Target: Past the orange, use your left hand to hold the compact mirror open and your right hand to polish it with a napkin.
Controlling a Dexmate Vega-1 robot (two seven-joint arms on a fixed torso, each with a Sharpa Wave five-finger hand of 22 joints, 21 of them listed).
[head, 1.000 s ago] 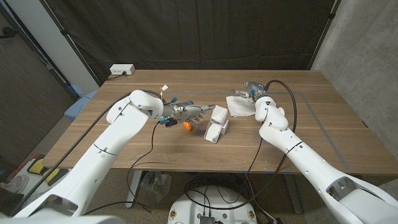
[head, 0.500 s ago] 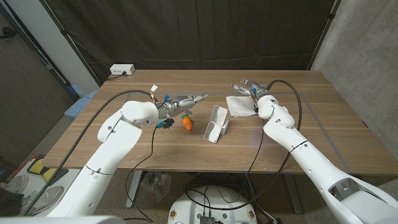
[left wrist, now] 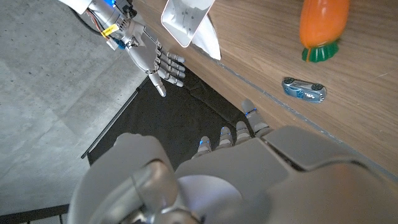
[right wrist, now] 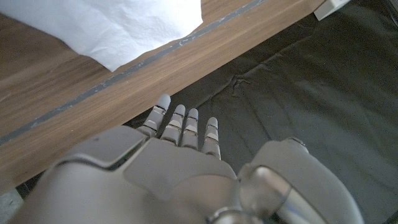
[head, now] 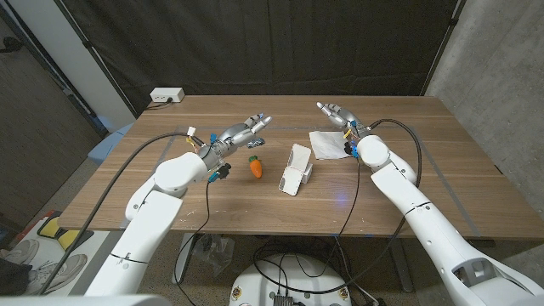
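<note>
The white compact mirror [head: 295,169] stands open on the table, with nothing touching it; it also shows in the left wrist view [left wrist: 186,18]. A small orange carrot-shaped toy [head: 256,167] with a green end [left wrist: 323,22] lies just left of it. The white napkin [head: 327,144] lies spread behind and right of the mirror [right wrist: 112,25]. My left hand [head: 242,130] hovers open behind the toy, fingers stretched out and empty [left wrist: 217,180]. My right hand [head: 336,115] is raised open beyond the napkin, holding nothing [right wrist: 180,162] [left wrist: 158,62].
A small blue object [left wrist: 303,90] lies on the wood near the toy's green end. A white power strip [head: 167,95] sits at the far left corner. Dark curtains hang behind the table; a concrete wall stands to the right.
My left hand has risen and drawn back a little from the mirror. My right hand has lifted off the napkin and opened toward the table's far side.
</note>
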